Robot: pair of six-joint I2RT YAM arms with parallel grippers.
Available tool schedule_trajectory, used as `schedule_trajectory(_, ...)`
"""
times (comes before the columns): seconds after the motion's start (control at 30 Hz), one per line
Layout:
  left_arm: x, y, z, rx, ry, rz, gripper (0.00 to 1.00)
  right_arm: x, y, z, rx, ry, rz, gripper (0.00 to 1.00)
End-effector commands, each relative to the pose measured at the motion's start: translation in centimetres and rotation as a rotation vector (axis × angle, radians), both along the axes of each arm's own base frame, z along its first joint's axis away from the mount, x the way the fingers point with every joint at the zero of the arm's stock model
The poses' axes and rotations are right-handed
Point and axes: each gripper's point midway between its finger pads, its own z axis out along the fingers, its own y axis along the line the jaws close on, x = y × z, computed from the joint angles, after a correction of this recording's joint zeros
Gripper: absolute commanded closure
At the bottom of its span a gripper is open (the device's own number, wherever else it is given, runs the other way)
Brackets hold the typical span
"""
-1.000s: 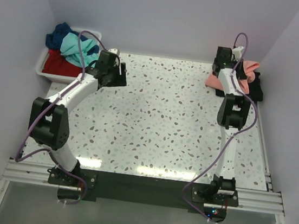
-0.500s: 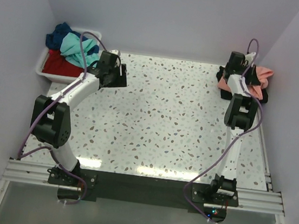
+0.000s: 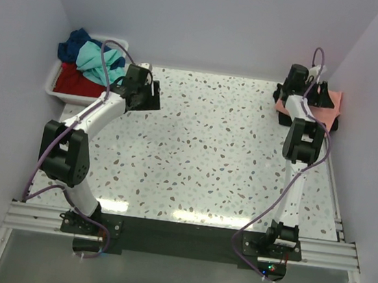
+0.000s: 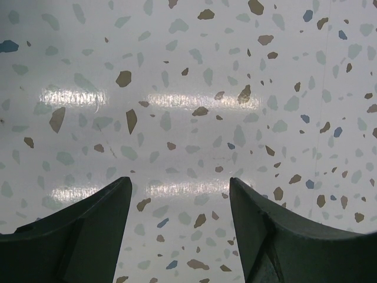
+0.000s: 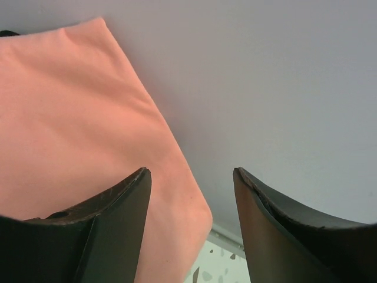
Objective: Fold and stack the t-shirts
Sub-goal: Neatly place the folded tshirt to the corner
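Note:
A salmon-pink t-shirt (image 3: 326,103) lies folded on a black t-shirt (image 3: 337,122) in the far right corner. My right gripper (image 3: 316,88) hovers just over it, open. In the right wrist view its jaws (image 5: 191,177) stand wide apart, with the pink t-shirt (image 5: 76,118) below and to the left and the wall behind; nothing is gripped. Teal (image 3: 96,57), navy blue (image 3: 73,41) and red (image 3: 72,80) t-shirts are heaped in the bin. My left gripper (image 3: 143,94) hangs open over bare table (image 4: 179,183), right of the bin.
The white plastic bin (image 3: 50,84) stands at the far left corner against the wall. Walls close in the table (image 3: 208,157) at the back and on both sides. The speckled tabletop (image 4: 188,88) lies under the left gripper.
The right gripper carried the pink t-shirt rightward to the corner, then opened and let it go; the shirt now lies flat on the black one. The left arm has not moved.

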Motion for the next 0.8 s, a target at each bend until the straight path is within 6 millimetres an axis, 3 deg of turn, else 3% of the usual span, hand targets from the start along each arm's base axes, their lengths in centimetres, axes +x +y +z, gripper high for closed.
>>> schedule_trajectory(0.0,0.7,0.0,1.9,-0.016,-0.044,-0.012,0.28,-0.3,0.4,3.3,-0.024,-0.115,-0.038,0.38)
schedule_trajectory(0.13,0.6,0.1,2.0,-0.015,-0.052,-0.01,0.28,0.4,2.1,4.1,-0.012,-0.125,0.013,0.38)
schedule_trajectory(0.2,0.5,0.1,2.1,-0.017,-0.06,-0.01,0.28,1.4,4.1,4.4,0.013,-0.136,0.079,0.38)
schedule_trajectory(0.23,0.6,0.1,2.1,-0.017,-0.063,-0.009,0.28,1.8,6.2,4.6,0.025,-0.12,0.123,0.38)
schedule_trajectory(0.3,0.6,0.2,2.3,-0.014,-0.073,-0.006,0.28,2.0,8.0,4.5,0.049,-0.123,0.162,0.38)
schedule_trajectory(0.43,0.3,0.4,2.0,-0.01,-0.087,0.0,0.27,2.8,13.6,5.8,0.149,-0.139,0.316,0.4)
schedule_trajectory(0.53,-0.1,0.5,1.7,-0.01,-0.093,-0.006,0.26,2.5,16.4,5.8,0.266,-0.142,0.401,0.41)
schedule_trajectory(0.57,-0.1,0.5,1.6,-0.01,-0.099,-0.01,0.26,2.4,18.0,7.0,0.316,-0.166,0.462,0.41)
schedule_trajectory(0.6,-0.2,0.6,1.6,-0.008,-0.103,-0.01,0.25,2.0,19.1,6.2,0.358,-0.138,0.497,0.42)
schedule_trajectory(0.67,-0.4,0.5,1.4,-0.008,-0.104,-0.017,0.23,1.3,21.4,7.6,0.413,-0.151,0.576,0.42)
schedule_trajectory(0.73,-0.6,0.6,1.3,-0.006,-0.109,-0.022,0.19,0.2,23.4,6.8,0.471,-0.115,0.626,0.42)
schedule_trajectory(0.77,-0.7,0.7,1.3,0.0,-0.114,-0.025,0.16,-0.7,23.9,7.9,0.488,-0.124,0.64,0.42)
